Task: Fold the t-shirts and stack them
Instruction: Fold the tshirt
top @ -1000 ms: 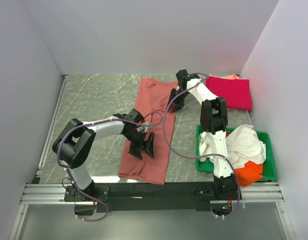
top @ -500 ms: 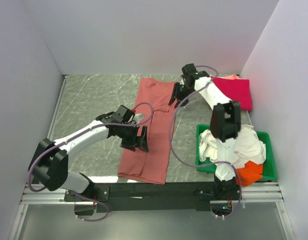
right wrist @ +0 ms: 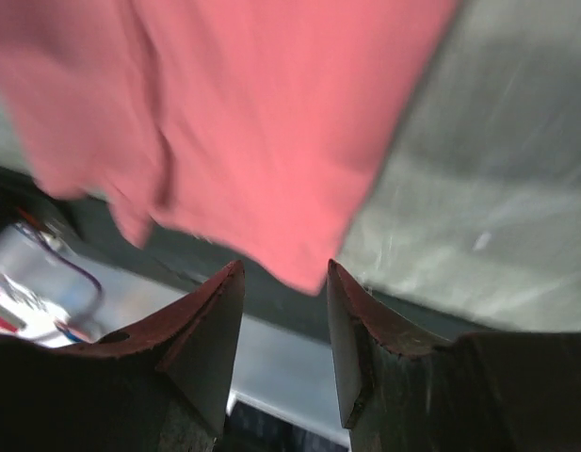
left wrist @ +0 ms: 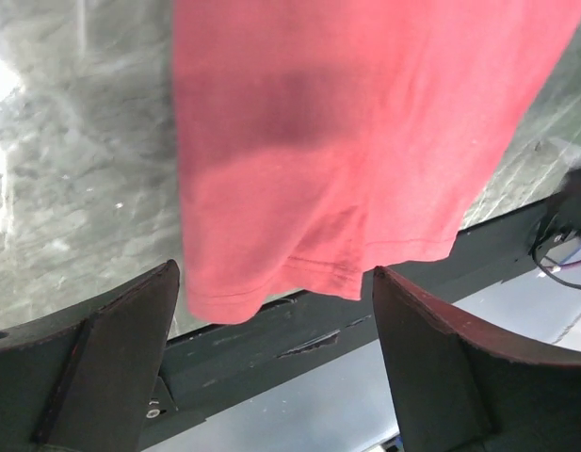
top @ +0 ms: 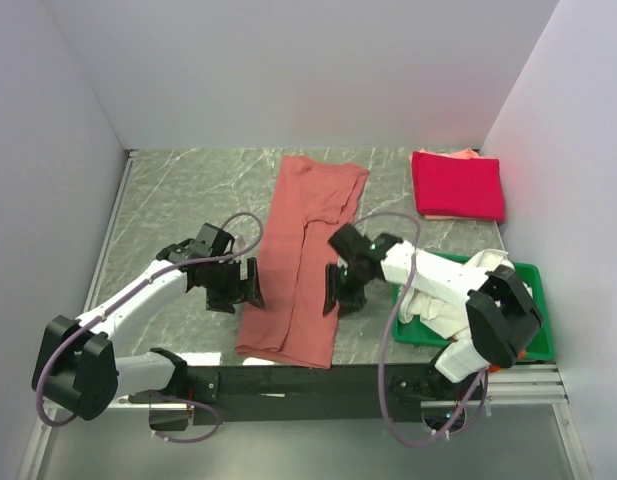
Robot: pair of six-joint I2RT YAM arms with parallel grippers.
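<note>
Item: dusty salmon-red cotton t-shirt [top: 306, 250], folded lengthwise into a long narrow strip. It lies flat on the grey-green marbled worktop [top: 183, 195], running from the middle of the far edge to the near edge, hem toward the arms.

Item: left gripper [top: 236, 288], black, two fingers. It sits at the strip's left border, toward the near edge of the worktop. The jaws are spread wide and nothing lies between them. From the left wrist, the shirt's hem hangs in view beyond the fingertips [left wrist: 163, 282], apart from them.

Item: right gripper [top: 343, 298], black, two fingers. It sits at the strip's right border, level with its partner across the cloth. The jaws are roughly half parted and grip nothing. In the blurred right wrist view a corner of the salmon cloth shows just past the gap; I cannot tell whether the fingertips [right wrist: 232, 282] brush it.

Item: bright crimson-pink t-shirt [top: 458, 185], folded to a neat rectangle in the far right corner of the worktop, well apart from both grippers.

Item: green plastic tray [top: 541, 318] at the near right corner, holding a crumpled white t-shirt [top: 491, 266], partly hidden by the right arm.
</note>
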